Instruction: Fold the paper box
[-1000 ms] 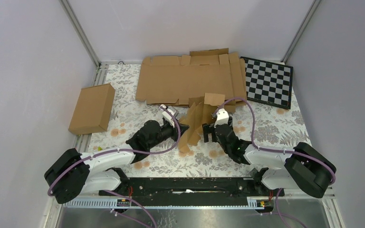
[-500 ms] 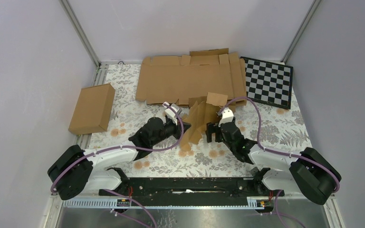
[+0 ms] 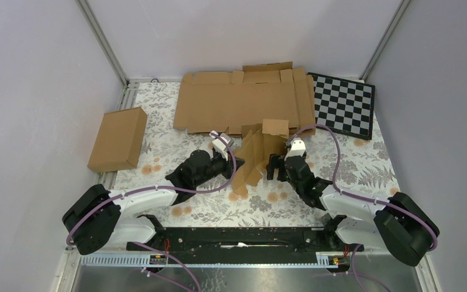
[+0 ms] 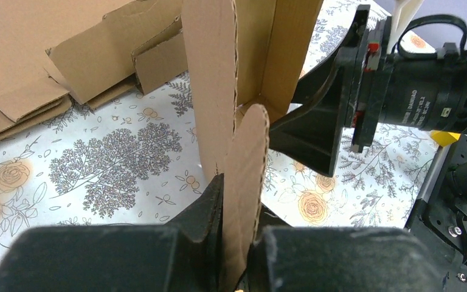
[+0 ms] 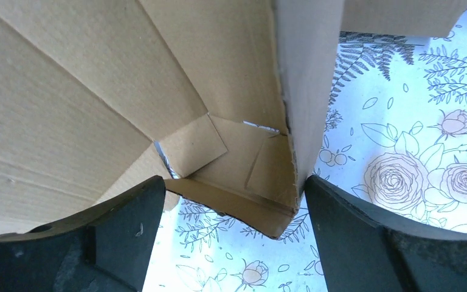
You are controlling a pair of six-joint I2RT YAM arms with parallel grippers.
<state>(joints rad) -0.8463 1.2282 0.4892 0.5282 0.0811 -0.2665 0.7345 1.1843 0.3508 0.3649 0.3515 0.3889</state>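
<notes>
The paper box [image 3: 256, 155], a small brown cardboard mailer, stands partly folded on edge between my two grippers. My left gripper [image 3: 233, 163] is shut on a rounded tab of the box [image 4: 219, 91], and the cardboard is pinched between its fingers [image 4: 210, 204]. My right gripper [image 3: 274, 166] faces the box from the right. In the right wrist view its jaws [image 5: 234, 190] stand wide open astride a lower corner of the box [image 5: 97, 79]. The right finger [image 5: 340, 213] sits against the outer wall.
A larger plain brown carton [image 3: 118, 139] lies at the left edge. Wide flat cardboard sheets [image 3: 243, 100] lie at the back. A checkerboard [image 3: 342, 104] rests at the back right. The floral tablecloth [image 3: 352, 164] covers the table.
Both grippers have moved only slightly, and the box stands about where it was. The right gripper has moved right along it, and its jaws have narrowed slightly.
</notes>
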